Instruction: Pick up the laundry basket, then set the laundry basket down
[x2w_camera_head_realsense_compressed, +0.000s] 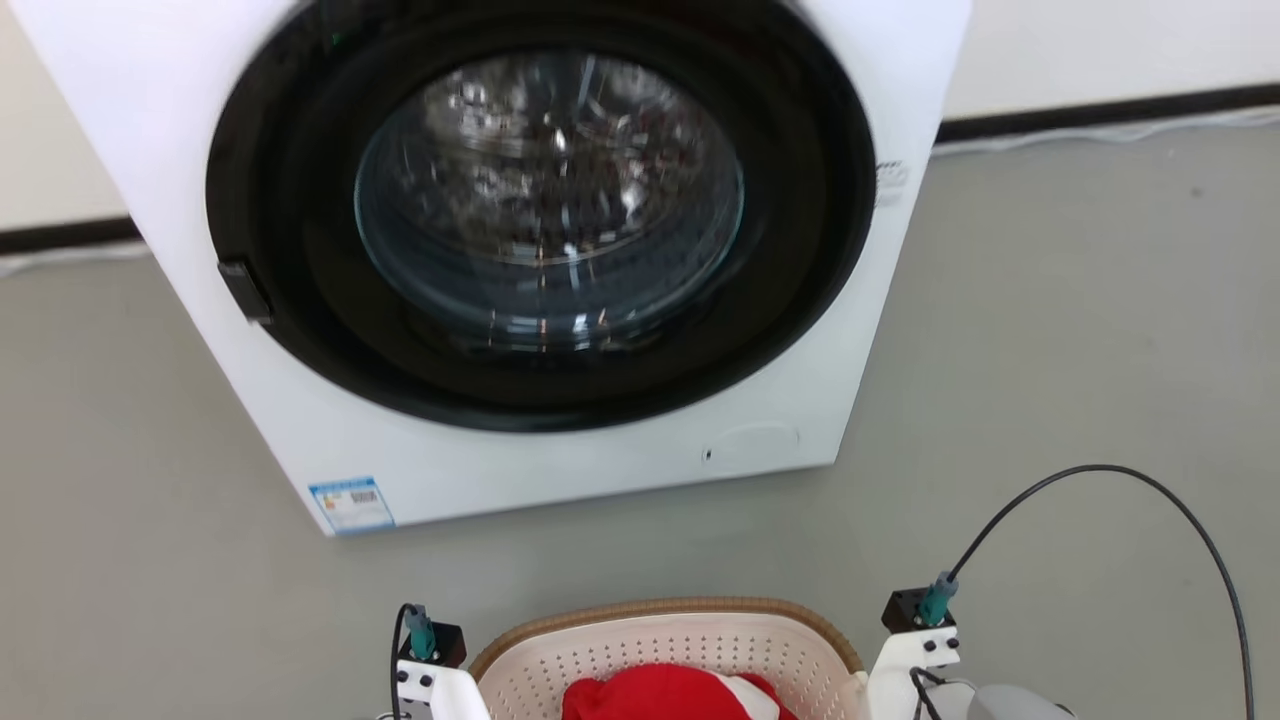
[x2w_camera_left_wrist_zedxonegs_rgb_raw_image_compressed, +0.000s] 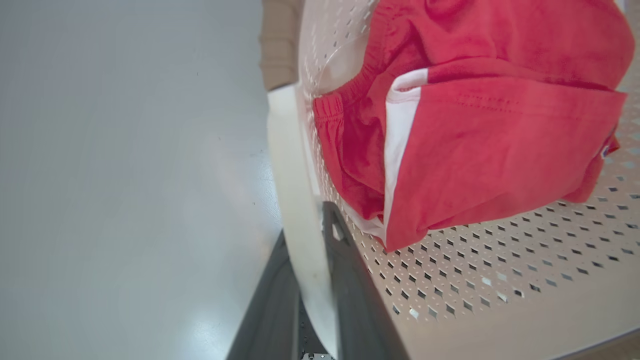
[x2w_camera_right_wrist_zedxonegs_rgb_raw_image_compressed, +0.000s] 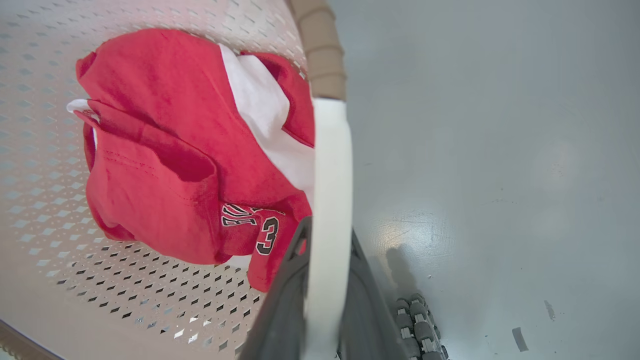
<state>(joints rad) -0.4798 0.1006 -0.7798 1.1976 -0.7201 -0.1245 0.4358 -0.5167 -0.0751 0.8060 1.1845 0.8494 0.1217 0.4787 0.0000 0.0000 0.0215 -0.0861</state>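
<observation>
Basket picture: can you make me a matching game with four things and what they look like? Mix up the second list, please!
Things:
1. washing machine
2. basket
3. clothes
4. cable

What they look like:
A. red and white, lying inside the basket
B. black, looping above the grey floor
C. white, with a big round glass door
D. cream with little holes and a brown rim

Pairs: 1-C, 2-D, 3-A, 4-B
</observation>
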